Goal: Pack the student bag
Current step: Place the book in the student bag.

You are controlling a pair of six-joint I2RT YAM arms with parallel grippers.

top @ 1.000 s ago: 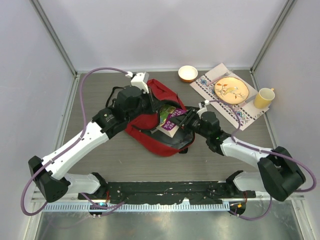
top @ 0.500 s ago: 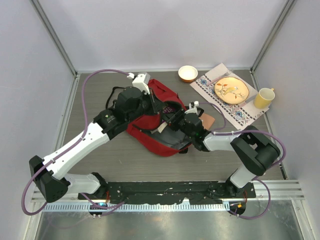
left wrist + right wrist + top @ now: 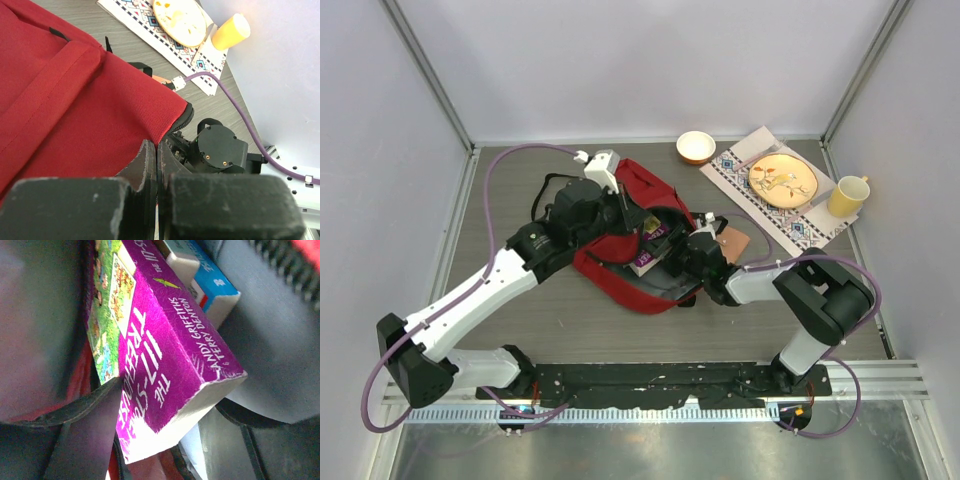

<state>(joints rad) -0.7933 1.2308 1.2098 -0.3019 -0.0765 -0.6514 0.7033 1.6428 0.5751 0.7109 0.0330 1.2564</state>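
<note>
The student bag (image 3: 620, 262), red with black straps, lies in the middle of the table, and its red cloth (image 3: 75, 100) fills the left part of the left wrist view. My left gripper (image 3: 622, 214) (image 3: 158, 149) is shut on the edge of the bag's upper flap and holds the mouth up. A purple book (image 3: 650, 243) (image 3: 165, 360) sits in the opening beside a blue-and-white book (image 3: 212, 287). My right gripper (image 3: 676, 252) (image 3: 170, 415) is at the mouth, open, its fingers either side of the purple book's near end.
A brown card (image 3: 732, 240) lies just right of the bag. At the back right are an orange-rimmed bowl (image 3: 696, 147), a patterned mat (image 3: 810, 232) with a plate (image 3: 782, 180), and a yellow cup (image 3: 847, 196) (image 3: 231, 31). Purple cables loop over both arms.
The right arm folded in toward the bag and carried the purple book into its mouth. Its jaws have now widened off the book. The left gripper kept its hold on the flap.
</note>
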